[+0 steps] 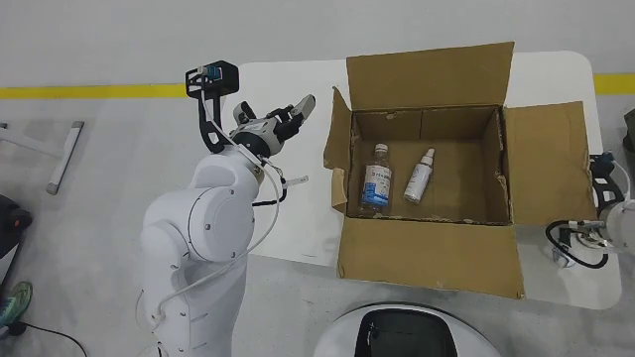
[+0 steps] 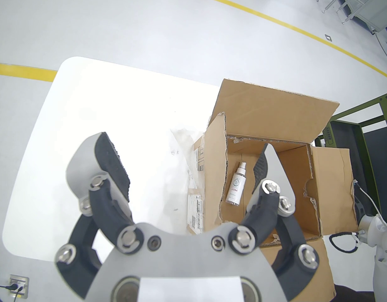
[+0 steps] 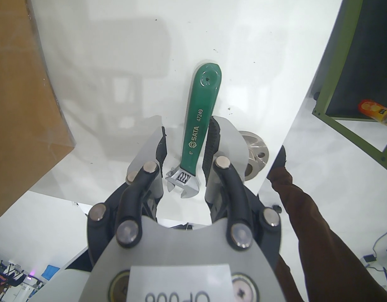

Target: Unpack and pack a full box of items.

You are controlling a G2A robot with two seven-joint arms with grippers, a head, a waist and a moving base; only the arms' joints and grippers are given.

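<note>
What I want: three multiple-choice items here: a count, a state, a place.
1. Bottles in the box: A) one; B) two; C) four.
2. The left hand is: A) open, empty; B) shut on a bottle; C) shut on cardboard.
3. The wrench lies: A) in the box; B) on the table, between the right hand's fingers; C) in the left hand.
B: a clear bottle and a spray bottle lie inside. A: its fingers stand apart, nothing between. B: a finger at each side.

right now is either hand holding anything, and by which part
Nothing held. Left hand is open and empty; right hand straddles the wrench handle near its head, still unclosed.
</note>
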